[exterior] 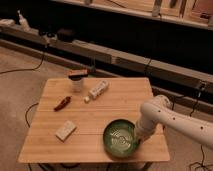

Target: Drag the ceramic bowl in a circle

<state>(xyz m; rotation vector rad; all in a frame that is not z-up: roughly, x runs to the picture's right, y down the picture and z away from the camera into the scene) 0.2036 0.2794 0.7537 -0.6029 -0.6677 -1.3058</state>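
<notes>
Ceramic bowl (120, 138), a round, shallow, glossy dark-green dish with pale swirl marks inside, sits near the front right edge of a wooden table (125, 97). The gripper (142, 135) of a white robot arm (165, 112) is set at its right rim. The claw is clenched, fingers drawn together at the rim; whether they pinch the bowl's wall cannot be told. The arm reaches in from the right, bent over the table's right edge.

Well apart from the bowl, to its left, a pale rectangular block (65, 130) lies flat near the front left. Farther back, a small red object (62, 103) lies on the left side. A white cup with a brown lid (77, 80) stands upright near the rear edge, and a white bottle (98, 89) lies on its side just beside it, with a small white piece (86, 99) at its near end. None of these touches the bowl. A long pale ledge (125, 60) runs behind the table.
</notes>
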